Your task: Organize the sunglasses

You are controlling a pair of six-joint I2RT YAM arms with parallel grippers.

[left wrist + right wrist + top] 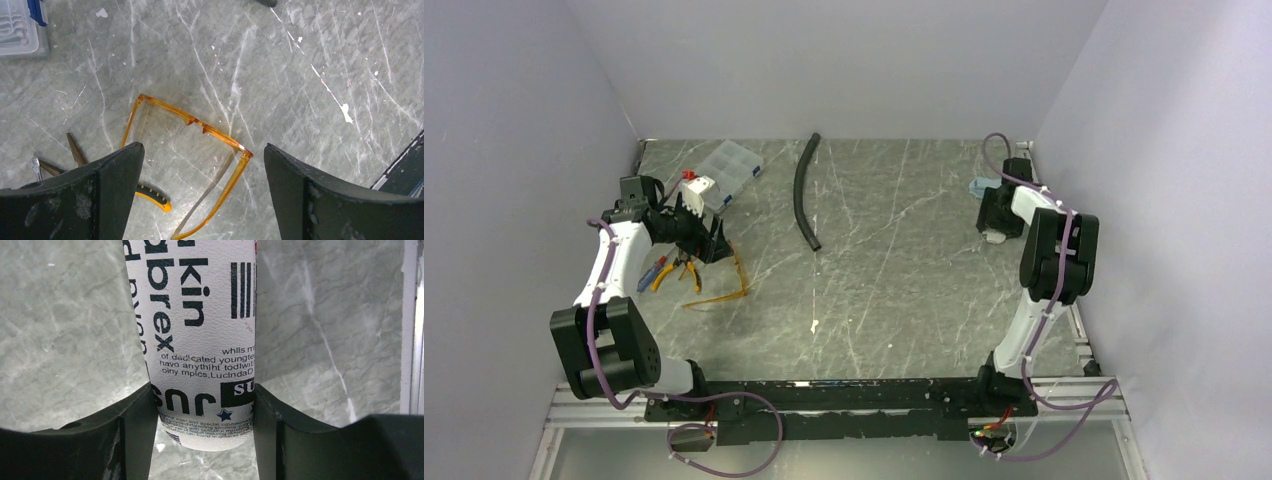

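Observation:
The sunglasses, amber with thin orange arms, lie unfolded on the marble table at the left. My left gripper is open and empty, a little above them, with one arm and the frame's corner between its fingers; it also shows in the top view. My right gripper is shut on the grey-white pouch with black print, both fingers pressed on its sides, at the back right. A bit of the pouch shows below it.
Yellow-handled pliers lie just left of the sunglasses. A clear organizer box sits behind the left gripper. A black hose lies at centre back. A light-blue cloth is near the right wall.

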